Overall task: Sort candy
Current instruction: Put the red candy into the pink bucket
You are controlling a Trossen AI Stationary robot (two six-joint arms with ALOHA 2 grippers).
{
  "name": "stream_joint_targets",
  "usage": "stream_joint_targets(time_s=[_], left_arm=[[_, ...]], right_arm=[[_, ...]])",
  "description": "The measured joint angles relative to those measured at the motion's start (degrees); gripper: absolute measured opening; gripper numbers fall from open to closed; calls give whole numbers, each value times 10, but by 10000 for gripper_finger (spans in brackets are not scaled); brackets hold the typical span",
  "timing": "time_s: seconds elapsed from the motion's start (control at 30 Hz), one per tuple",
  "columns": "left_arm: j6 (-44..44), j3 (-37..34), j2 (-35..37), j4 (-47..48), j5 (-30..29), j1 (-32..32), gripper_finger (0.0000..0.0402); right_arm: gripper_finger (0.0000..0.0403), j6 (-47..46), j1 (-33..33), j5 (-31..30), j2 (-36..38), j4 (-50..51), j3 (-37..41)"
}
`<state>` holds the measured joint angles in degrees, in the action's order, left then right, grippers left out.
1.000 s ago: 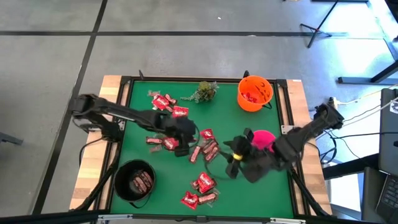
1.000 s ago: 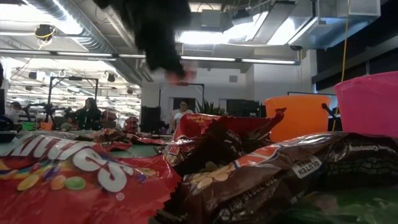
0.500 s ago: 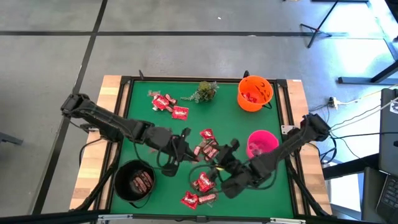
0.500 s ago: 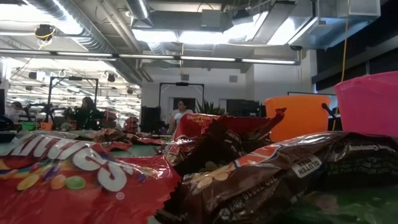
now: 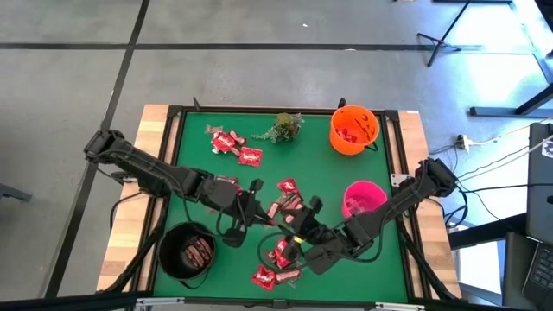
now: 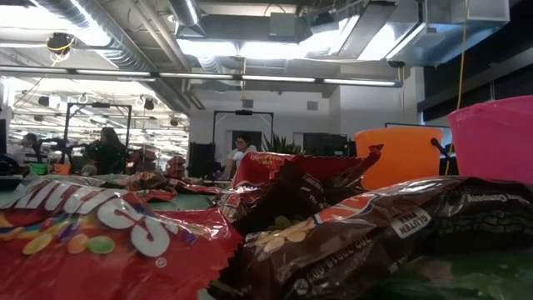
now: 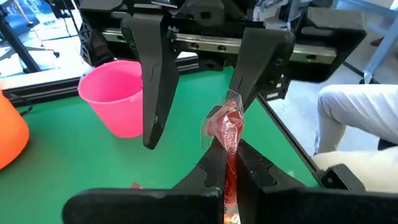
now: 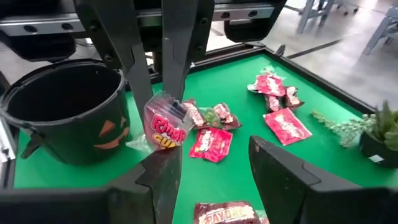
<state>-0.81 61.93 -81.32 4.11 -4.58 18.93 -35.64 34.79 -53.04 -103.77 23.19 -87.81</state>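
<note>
My left gripper (image 7: 227,165) is above the table's middle (image 5: 253,210), shut on a clear-wrapped red candy (image 7: 225,124). My right gripper (image 8: 214,168) faces it from the right (image 5: 298,226), open. Its two fingers (image 7: 152,81) stand on either side of that candy (image 8: 165,127). I cannot tell whether one finger touches the wrapper. Loose red and dark brown candy lies on the green mat in a middle pile (image 5: 285,206), a near group (image 5: 281,259) and a far-left group (image 5: 233,145). My left gripper pinches one end of the clear-wrapped candy (image 7: 229,152) between its two fingers. The fingers come from the table's left, slanting slightly down. The rest of the candy sticks out past the fingertips, upright in the wrist view and lifted clear of the mat.
A black bucket (image 5: 186,250) with brown bars stands near left, a pink bowl (image 5: 363,199) right of centre and an orange bucket (image 5: 354,130) far right. A green plant sprig (image 5: 285,127) lies at the far edge. Candy packets (image 6: 125,225) fill the low view.
My left gripper has risen from the middle pile with the candy and moved toward the near edge, then held still. My right gripper has moved from beside the pink bowl toward the table's left and sunk, bringing its open fingers around the candy.
</note>
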Motion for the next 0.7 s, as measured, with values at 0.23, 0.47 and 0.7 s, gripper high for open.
stream_joint_targets(time_s=[0.23, 0.47, 0.7], left_arm=[[15, 0, 0, 29, -5, -1, 2], [41, 0, -1, 42, -19, -6, 2], [35, 0, -1, 35, -11, -4, 2]], right_arm=[[186, -3, 0, 43, 0, -3, 0], [186, 13, 1, 64, 0, -39, -1], [186, 14, 0, 31, 0, -38, -1]])
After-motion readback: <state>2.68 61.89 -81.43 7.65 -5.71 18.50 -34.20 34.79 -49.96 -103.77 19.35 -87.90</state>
